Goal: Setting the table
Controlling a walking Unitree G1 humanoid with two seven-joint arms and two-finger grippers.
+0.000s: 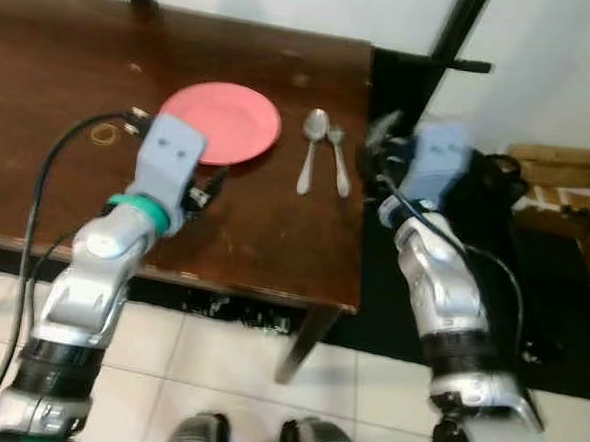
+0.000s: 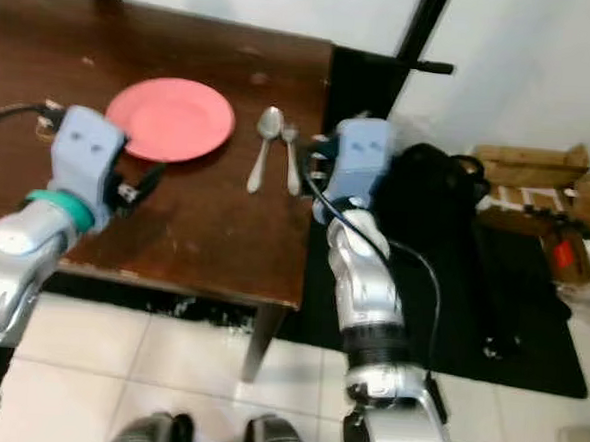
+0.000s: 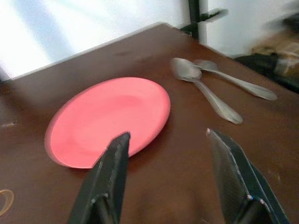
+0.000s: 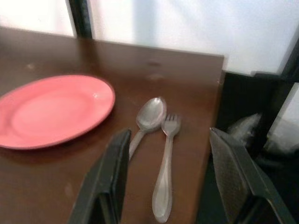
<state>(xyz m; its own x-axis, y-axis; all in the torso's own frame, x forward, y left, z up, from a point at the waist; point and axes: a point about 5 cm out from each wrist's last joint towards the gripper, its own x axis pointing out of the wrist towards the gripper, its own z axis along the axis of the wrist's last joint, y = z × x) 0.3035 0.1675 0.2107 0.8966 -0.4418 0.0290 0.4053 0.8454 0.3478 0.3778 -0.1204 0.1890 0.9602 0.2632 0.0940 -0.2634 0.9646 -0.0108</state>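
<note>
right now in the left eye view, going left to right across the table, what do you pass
rubber band → left gripper, open over the table → pink plate → spoon → fork → right gripper, open at the table's right edge

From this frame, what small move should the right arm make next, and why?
Probably ease the right gripper forward and down over the fork. Its jaws stand open, the fork's handle lies between them, and fork and spoon sit side by side, touching near their heads, right of the pink plate. The left gripper hangs open near the plate.
</note>
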